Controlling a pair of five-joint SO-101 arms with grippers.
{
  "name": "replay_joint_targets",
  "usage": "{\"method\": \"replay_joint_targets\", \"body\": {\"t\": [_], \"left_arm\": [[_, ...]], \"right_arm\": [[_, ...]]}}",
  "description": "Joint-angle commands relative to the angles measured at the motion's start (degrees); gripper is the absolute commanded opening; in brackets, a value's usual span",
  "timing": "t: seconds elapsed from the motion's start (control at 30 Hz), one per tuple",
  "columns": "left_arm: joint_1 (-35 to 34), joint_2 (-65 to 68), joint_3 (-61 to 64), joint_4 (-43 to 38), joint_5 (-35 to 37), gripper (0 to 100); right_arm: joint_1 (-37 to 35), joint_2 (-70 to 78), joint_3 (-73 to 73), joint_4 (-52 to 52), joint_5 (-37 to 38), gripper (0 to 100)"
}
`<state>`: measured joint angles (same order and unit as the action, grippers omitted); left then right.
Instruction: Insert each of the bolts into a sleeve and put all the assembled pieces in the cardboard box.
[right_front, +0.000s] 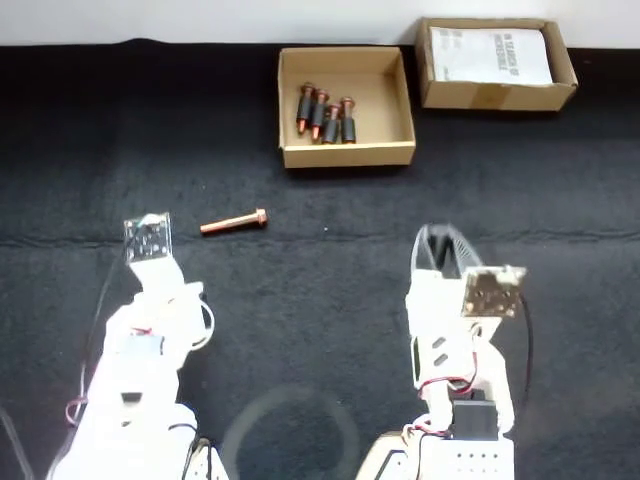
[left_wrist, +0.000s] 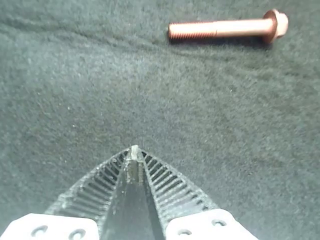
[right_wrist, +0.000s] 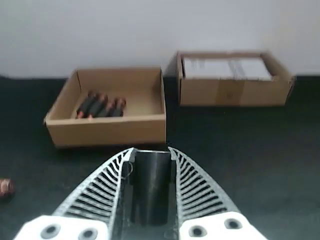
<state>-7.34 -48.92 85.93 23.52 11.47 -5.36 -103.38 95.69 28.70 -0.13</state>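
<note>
Lying loose on the dark felt-like surface (right_front: 320, 300), a single copper-coloured bolt (right_front: 232, 222) has a threaded shank and a flanged hexagonal head, the head pointing toward the right arm's side. In the left wrist view the bolt (left_wrist: 227, 28) sits ahead of the left claw (left_wrist: 134, 152) and apart from it. That claw's ribbed black fingers are pressed together to a point with nothing between them.

The right claw (right_wrist: 150, 150) pinches a black cylindrical sleeve (right_wrist: 150, 190), smooth and matte, held lengthwise between the two ribbed fingers. From the high view the right claw (right_front: 440, 245) sits above the surface, well apart from the bolt.

At the far side of the surface stands the open cardboard box (right_front: 347, 154). Four assembled pieces (right_front: 325, 112) lie side by side in it, toward the left arm's side. Each is a copper bolt with a black sleeve around its middle. The right wrist view shows the same cardboard box (right_wrist: 107, 131) with the assembled pieces (right_wrist: 101, 106) in a row.

Just beside it, farther to the right arm's side, a second box (right_front: 495, 97) holds a printed paper sheet (right_front: 490, 52).
</note>
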Motion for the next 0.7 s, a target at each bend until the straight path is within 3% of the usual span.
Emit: {"method": "replay_joint_targets", "body": {"t": [0.0,0.1,0.43,0.67], "left_arm": [[0.3,4.3,-4.8,1.0,0.4,1],[0.1,5.1,-5.1,1.0,0.4,1],[-2.7,5.1,-5.2,1.6,0.4,1],[-2.7,5.3,-11.8,16.0,0.4,1]], "right_arm": [[0.1,0.0,7.3,18.3,-0.3,0.6],[-0.7,-0.3,5.5,26.5,0.1,0.6],[-5.8,0.4,5.3,24.7,1.5,0.6],[-5.8,7.6,-0.8,24.7,1.8,0.6]]}}
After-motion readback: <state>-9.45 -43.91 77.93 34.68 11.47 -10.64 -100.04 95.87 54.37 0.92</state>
